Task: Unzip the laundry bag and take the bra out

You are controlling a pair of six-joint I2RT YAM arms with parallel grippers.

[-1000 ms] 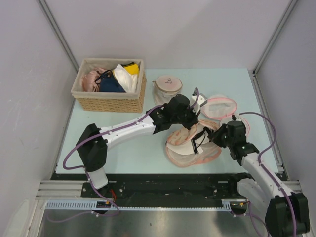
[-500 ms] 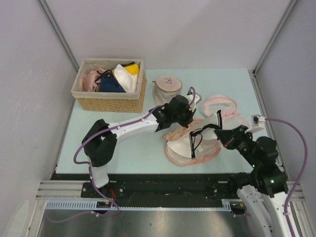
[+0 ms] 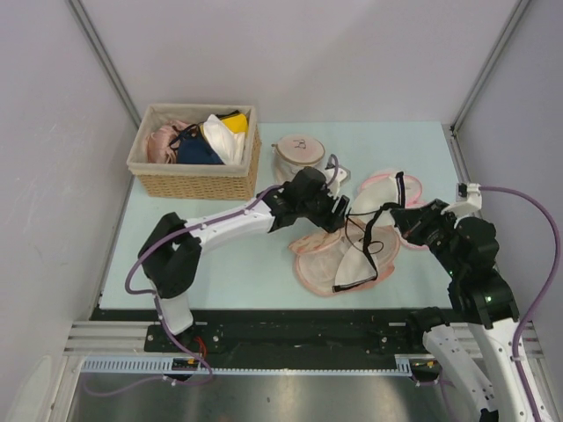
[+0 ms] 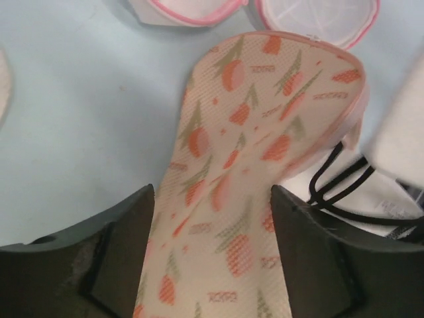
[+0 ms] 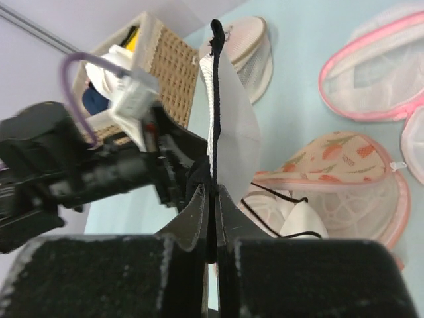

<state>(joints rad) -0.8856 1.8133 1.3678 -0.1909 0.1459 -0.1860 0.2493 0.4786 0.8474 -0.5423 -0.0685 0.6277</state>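
Observation:
The laundry bag [image 3: 318,268] lies open in the middle of the table, its patterned flap [image 4: 265,112] stretching out under my left gripper [image 4: 212,228]. That gripper [image 3: 337,214] stands open, one finger on each side of the flap. My right gripper [image 5: 213,193] is shut on the black-edged rim of the bra [image 5: 232,122]. The bra [image 3: 363,257] hangs from the right gripper [image 3: 400,216] above the bag, its white cups and black straps [image 4: 344,189] trailing down onto the open pouch [image 5: 331,159].
A wicker basket [image 3: 195,180] of garments stands at the back left. A small cylindrical mesh bag [image 3: 299,155] sits behind the left gripper. Round white mesh bags with pink rims [image 3: 387,185] lie at the right, next to the pouch.
My left gripper has opened and let the flap go. The right gripper has drawn the bra up and out of the bag, and the right arm has risen.

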